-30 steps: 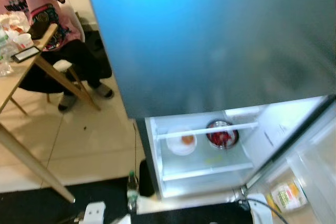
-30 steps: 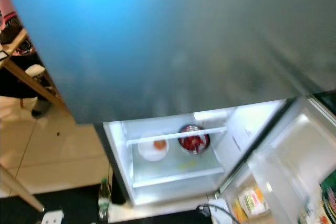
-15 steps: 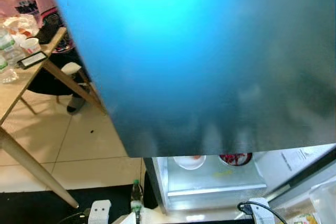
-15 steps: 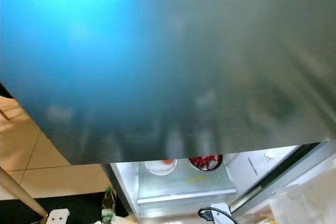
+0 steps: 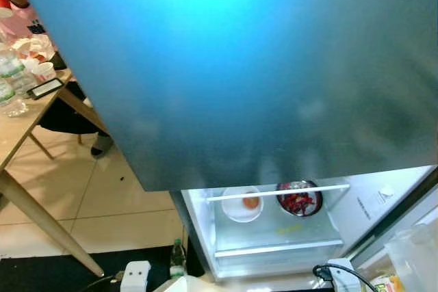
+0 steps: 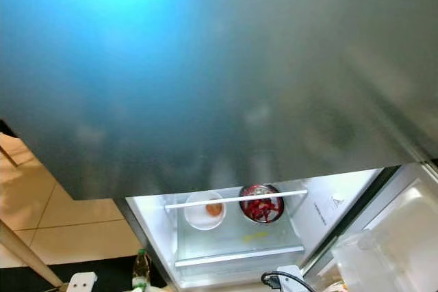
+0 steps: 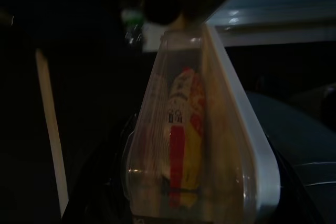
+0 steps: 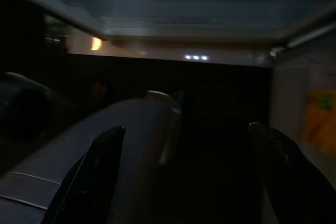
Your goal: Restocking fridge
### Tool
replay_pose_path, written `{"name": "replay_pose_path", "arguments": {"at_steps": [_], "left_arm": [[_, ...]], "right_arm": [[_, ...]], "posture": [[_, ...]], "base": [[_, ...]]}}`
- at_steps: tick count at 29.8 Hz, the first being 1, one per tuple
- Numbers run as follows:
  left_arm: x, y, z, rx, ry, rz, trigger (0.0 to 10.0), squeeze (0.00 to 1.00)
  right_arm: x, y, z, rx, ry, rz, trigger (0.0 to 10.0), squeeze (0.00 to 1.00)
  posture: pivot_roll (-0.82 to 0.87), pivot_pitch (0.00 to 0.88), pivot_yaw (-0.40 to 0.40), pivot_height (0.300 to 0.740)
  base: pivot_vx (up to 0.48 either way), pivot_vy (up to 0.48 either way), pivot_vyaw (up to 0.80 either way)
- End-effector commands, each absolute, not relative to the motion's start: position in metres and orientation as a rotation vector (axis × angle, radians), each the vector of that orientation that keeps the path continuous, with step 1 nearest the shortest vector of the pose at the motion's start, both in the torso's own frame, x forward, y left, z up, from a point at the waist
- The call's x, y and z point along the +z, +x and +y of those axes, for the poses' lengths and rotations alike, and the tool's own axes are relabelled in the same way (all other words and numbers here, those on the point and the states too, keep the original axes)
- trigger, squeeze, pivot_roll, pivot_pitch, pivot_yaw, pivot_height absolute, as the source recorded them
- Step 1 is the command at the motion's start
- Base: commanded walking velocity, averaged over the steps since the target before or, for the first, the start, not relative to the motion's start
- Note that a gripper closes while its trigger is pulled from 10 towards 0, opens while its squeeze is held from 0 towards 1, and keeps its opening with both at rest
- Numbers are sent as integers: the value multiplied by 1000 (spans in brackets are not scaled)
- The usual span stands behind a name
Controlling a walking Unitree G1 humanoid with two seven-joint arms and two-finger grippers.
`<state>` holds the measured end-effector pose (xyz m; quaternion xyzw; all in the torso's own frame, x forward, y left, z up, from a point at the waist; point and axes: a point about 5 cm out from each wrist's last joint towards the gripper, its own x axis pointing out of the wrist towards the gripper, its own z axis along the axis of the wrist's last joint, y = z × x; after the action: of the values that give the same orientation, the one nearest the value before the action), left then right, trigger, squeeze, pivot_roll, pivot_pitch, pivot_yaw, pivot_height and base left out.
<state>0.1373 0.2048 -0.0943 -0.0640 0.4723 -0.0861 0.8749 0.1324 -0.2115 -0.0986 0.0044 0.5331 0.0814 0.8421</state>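
A clear plastic box with a red-and-yellow packet inside is gripped by the left gripper (image 7: 184,192) below the lit open white fridge (image 5: 274,237), while the right gripper (image 8: 184,177) is held spread apart, empty.

A blue-to-grey freezer door (image 5: 260,66) spans the top of the frame, bright cyan at upper left and fading to dull grey at right. Below it the fridge interior (image 5: 274,237) glows white. A white bowl (image 5: 242,204) holds something orange; beside it a metal bowl (image 5: 299,199) holds red food. At the left, beige floor tiles (image 5: 116,203) meet a pale wooden desk (image 5: 20,135). A green-capped bottle (image 5: 178,258) stands at the bottom. The left tool's clear box (image 7: 178,129) shows a red and yellow packet inside. The right tool (image 8: 184,182) has black fingers.
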Motion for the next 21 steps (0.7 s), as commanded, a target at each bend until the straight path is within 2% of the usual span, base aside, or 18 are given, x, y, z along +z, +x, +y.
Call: {"name": "replay_pose_path", "arguments": {"at_steps": [1,4,5,7,11,12,17,21], "left_arm": [[-89,150,187,-340,-157,923,10000,0],[-79,167,171,-590,-68,879,10000,0],[-79,167,171,-590,-68,879,10000,0],[-79,167,168,-748,72,926,10000,0],[-78,167,166,-825,112,941,10000,0],[-75,169,164,-911,121,941,10000,0],[-66,172,163,-1116,135,949,10000,0],[-59,183,164,-1134,170,898,10000,0]], "right_arm": [[-100,131,-206,190,26,1124,10000,0],[-98,135,-207,194,13,1119,10000,0],[-98,135,-207,194,13,1119,10000,0],[-98,136,-207,195,9,1119,10000,0],[-99,135,-206,196,9,1122,10000,0],[-99,133,-206,199,9,1127,10000,0],[-101,129,-205,198,10,1139,10000,0],[-99,134,-204,183,56,1114,10000,0]], "posture": [[5,64,57,740],[7,63,57,740],[7,63,57,740],[4,63,59,740],[3,63,60,740],[3,63,60,740],[1,63,63,740],[1,63,63,740]], "base": [[0,0,0],[0,0,0],[0,0,0],[0,0,0],[0,0,0],[0,0,0],[0,0,0],[0,0,0]]}}
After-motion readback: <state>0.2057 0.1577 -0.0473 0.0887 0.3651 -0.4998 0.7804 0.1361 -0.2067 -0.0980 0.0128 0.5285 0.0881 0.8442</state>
